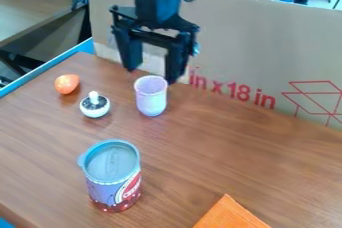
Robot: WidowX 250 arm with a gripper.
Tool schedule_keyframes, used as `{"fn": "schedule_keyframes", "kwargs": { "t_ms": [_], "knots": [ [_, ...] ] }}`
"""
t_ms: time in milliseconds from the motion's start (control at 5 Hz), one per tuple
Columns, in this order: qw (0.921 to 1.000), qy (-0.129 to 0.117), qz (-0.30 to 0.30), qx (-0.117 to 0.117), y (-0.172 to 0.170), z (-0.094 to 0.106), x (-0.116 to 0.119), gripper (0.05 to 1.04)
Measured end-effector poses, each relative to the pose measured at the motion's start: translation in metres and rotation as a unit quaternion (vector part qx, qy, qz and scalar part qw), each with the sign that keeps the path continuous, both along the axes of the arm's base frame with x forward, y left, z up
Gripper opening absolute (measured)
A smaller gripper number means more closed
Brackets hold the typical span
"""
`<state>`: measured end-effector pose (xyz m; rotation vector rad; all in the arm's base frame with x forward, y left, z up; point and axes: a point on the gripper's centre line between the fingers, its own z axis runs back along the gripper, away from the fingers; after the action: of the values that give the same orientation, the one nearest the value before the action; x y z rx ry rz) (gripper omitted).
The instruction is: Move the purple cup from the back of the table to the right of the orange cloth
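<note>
The black gripper hangs at the upper middle of the camera view, its two fingers apart with nothing held between them. Nearest to it is a pale lavender cup, upright on the wooden table, just below and between the fingertips. Whether they touch I cannot tell. Left of the cup sits a small white round object with a dark top and a white knob. An orange, rounded object lies farther left. Toward the front stands a can with a blue-grey lid.
An orange cloth lies at the front edge of the wooden table. Behind the table rises a cardboard wall with red print. A blue edge runs along the left side.
</note>
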<state>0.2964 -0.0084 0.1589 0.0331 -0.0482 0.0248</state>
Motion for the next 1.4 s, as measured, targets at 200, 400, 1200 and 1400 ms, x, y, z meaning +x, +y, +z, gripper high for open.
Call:
{"fn": "schedule_keyframes", "kwargs": {
  "t_ms": [200,400,1200,1400],
  "knots": [
    [0.9999,-0.008,0.009,0.009,0.016,-0.007,0.018,1.000],
    [0.9999,-0.008,0.004,0.013,0.021,-0.015,0.037,1.001],
    [0.9980,0.053,0.007,0.034,0.037,-0.078,0.091,1.000],
    [0.9976,0.053,0.020,0.041,0.040,-0.085,0.091,1.000]
  ]
}}
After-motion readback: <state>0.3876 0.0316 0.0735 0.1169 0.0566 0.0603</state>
